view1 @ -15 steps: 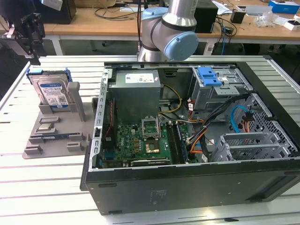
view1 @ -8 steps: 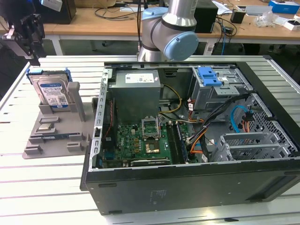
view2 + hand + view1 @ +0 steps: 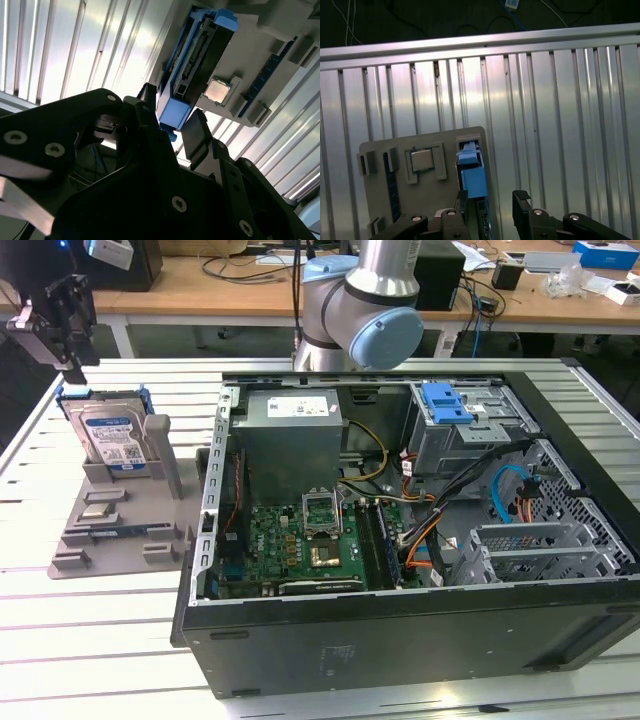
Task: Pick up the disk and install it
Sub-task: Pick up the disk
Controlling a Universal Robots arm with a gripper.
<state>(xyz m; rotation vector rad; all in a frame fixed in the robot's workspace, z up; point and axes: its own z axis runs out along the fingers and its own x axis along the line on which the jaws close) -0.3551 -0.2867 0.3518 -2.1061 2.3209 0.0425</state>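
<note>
Black two-finger gripper is spotted at the exterior view's upper left, poised just above the disk, a flat silver rectangular hard drive w/ blue-and-white label, clipped in a bright blue plastic carrier. The disk is stood on edge in a slot of the grey plastic fixture, which is laid on the ribbed aluminium table, to the exterior view's left of the open black PC case. A small gap is seen betw. gripper and disk; no contact is made.

In both wrist views the jaws are shown spread apart, w/ nothing clamped betw. them: gripper. Beyond the fingertips the disk's blue carrier edge is caught, nearer one finger than the other in the first wrist view. A small square silver chip is seated in the fixture just beside the disk.

Inside the case, a grey boxy power supply, a green motherboard and a lone blue plastic bracket on the metal drive cage are picked out. The arm's grey and pale-blue joint is seen behind the case.
</note>
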